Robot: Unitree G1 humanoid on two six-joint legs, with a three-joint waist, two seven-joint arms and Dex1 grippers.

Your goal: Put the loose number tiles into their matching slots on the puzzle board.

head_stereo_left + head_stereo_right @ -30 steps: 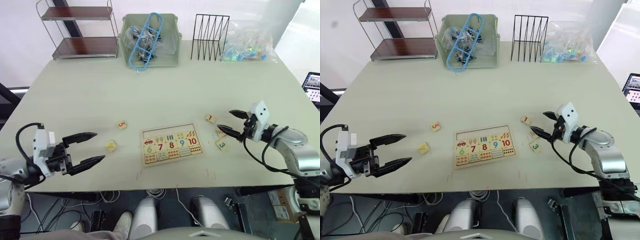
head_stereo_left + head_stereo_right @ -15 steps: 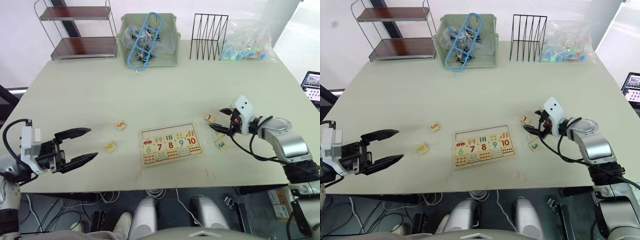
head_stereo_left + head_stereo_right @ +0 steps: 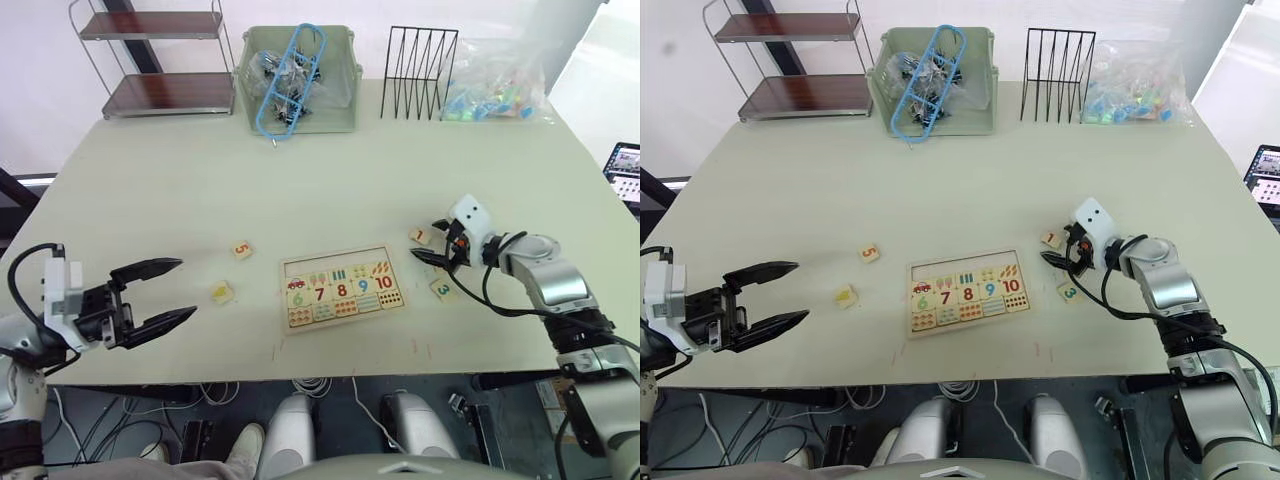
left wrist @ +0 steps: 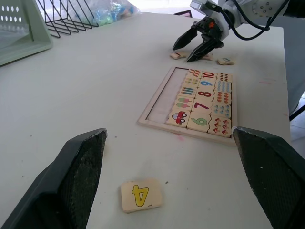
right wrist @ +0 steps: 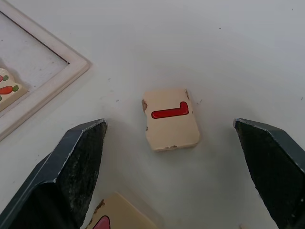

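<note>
Five loose tiles lie on the tabletop around the puzzle board, and the board's top row of slots is bare, so you are at the first pick.

Your right tool sits just off the board's right end with its fingers spread wide, the 1 tile lying flat between them and touching neither. A second tile lies close by near one finger, and the 3 tile is a little nearer you. Judging from this, the next move is to lower, close on the 1 alone, then carry it to the leftmost slot; mind the neighbouring tile as the fingers close.

Your left tool hovers over the near left edge of the tabletop, fingers also wide apart, holding nothing. The 4 tile lies ahead of it, between it and the board, and the 5 tile sits farther back, apart from both.
</note>
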